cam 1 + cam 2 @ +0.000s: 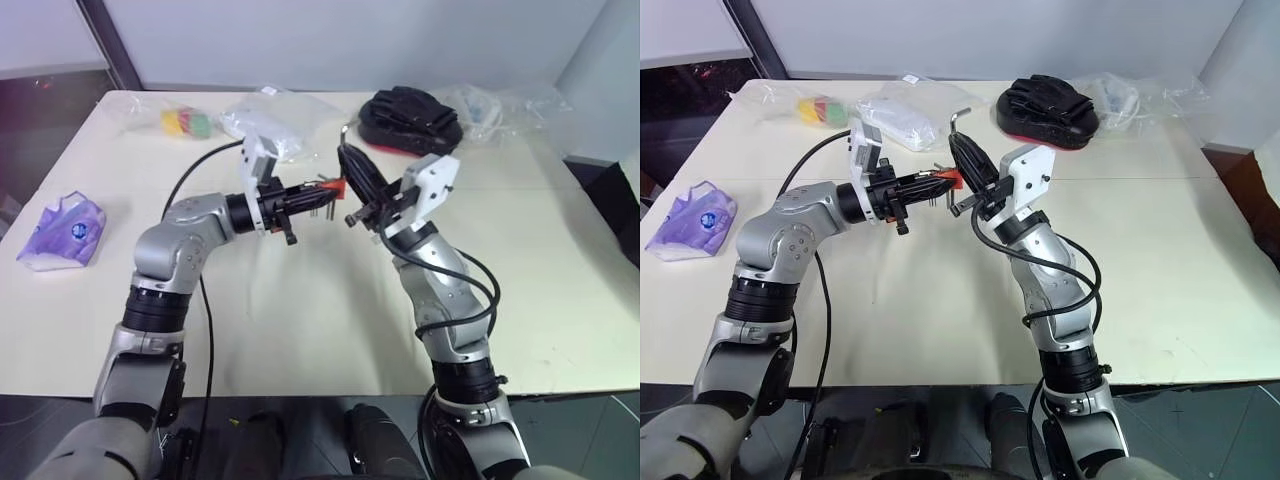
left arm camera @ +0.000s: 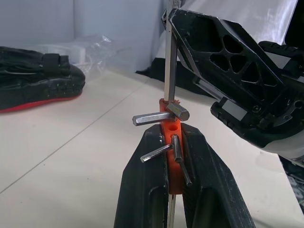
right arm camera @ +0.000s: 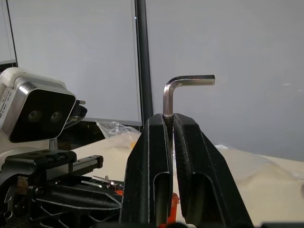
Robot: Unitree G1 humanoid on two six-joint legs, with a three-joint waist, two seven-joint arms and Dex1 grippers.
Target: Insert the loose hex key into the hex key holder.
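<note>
My left claw (image 2: pixel 172 190) is clamped on the hex key holder (image 2: pixel 170 142), the orange block pinched between both fingers above the desk (image 1: pixel 300 300), with several keys jutting from it at angles. My right claw (image 3: pixel 169 142) is shut tight on the loose hex key (image 3: pixel 183 85), gripping the long shank so the bent end stands clear of the fingertips. In the left wrist view the shank runs straight down to the top of the holder and seems to meet or enter it; I cannot tell how deep it sits.

The main risk, as I judge it, is misalignment. If the shank is off the slot's axis, pushing will bend the grip and lever the holder out from between my left fingers, or make the key slide in my right claw. The stubby key protruding just beside the shank could also catch it. Both pieces hang in the air, so a slip drops either onto the desk, near the black-and-red pouch (image 1: pixel 410 120).
</note>
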